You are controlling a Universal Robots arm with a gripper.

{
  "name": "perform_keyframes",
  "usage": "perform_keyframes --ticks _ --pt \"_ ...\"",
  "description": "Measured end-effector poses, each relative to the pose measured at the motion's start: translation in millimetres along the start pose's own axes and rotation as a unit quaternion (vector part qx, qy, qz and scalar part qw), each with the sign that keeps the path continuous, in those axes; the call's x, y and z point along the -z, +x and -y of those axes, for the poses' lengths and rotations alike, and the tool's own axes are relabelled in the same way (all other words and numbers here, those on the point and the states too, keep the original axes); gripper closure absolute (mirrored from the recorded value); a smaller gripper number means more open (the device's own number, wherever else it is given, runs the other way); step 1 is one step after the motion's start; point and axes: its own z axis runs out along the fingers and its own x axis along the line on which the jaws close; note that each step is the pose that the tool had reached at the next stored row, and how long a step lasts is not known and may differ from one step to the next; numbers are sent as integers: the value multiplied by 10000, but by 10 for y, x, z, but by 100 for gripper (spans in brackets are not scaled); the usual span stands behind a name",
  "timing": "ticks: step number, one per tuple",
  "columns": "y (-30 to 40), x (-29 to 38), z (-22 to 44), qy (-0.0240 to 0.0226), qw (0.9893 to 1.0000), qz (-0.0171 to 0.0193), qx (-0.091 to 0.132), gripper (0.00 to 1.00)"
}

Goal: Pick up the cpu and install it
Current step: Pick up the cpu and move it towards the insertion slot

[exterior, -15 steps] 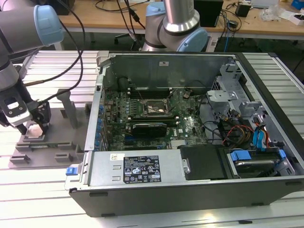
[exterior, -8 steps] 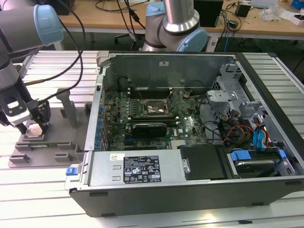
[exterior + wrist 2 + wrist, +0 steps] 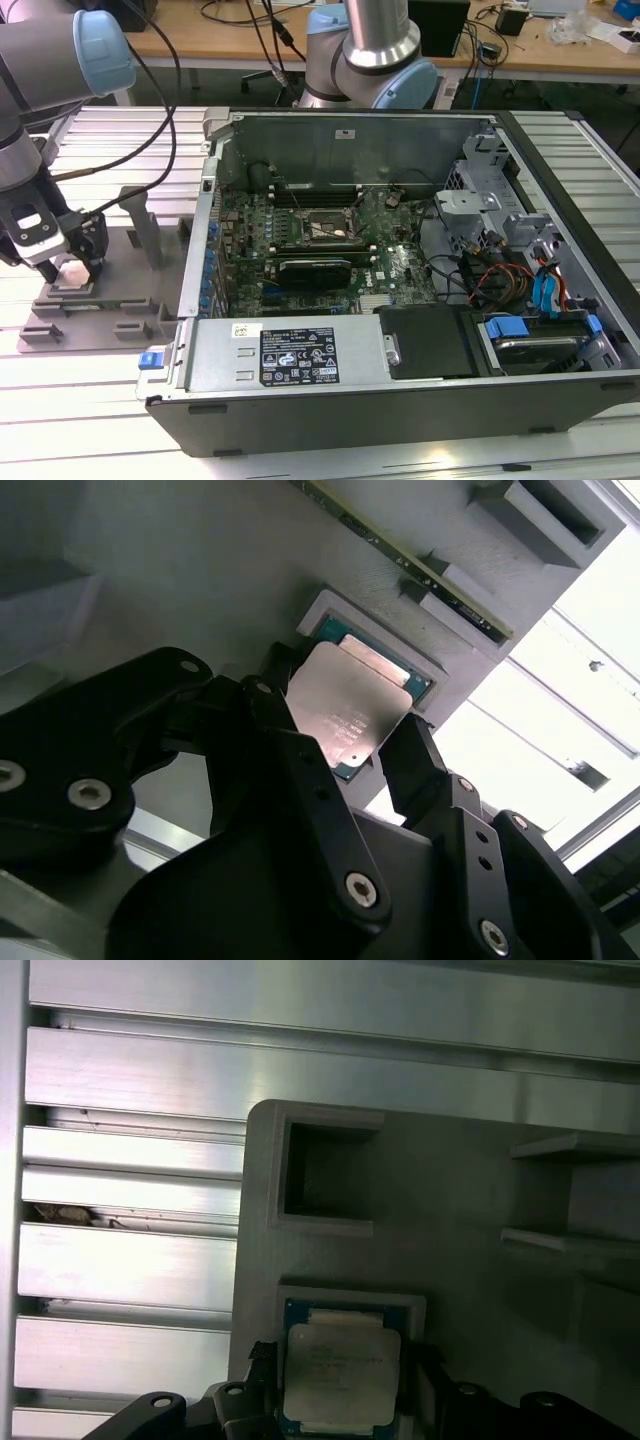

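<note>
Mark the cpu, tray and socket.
cpu (image 3: 345, 705), second wrist view, metal top.
tray (image 3: 450, 1200), first wrist view, bare flat surface.
socket (image 3: 325, 228), exterior view, its middle.

Even room light; glare bleaches the table (image 3: 540, 710) in the second wrist view.

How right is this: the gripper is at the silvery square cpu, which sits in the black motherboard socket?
No: the silvery square cpu sits in a recess of the grey plastic tray, as the first wrist view shows. The gripper is at it.
</note>
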Motion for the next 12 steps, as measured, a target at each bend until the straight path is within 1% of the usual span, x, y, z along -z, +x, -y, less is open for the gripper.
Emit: perform_keyframes --ticks 8,9,10,12 --pt "0 9 1 0 10000 0 0 37" --pt "0 9 1 1 10000 0 0 39" --pt "0 10 1 1 10000 -1 0 45" --pt "0 10 1 0 10000 -1 0 46"
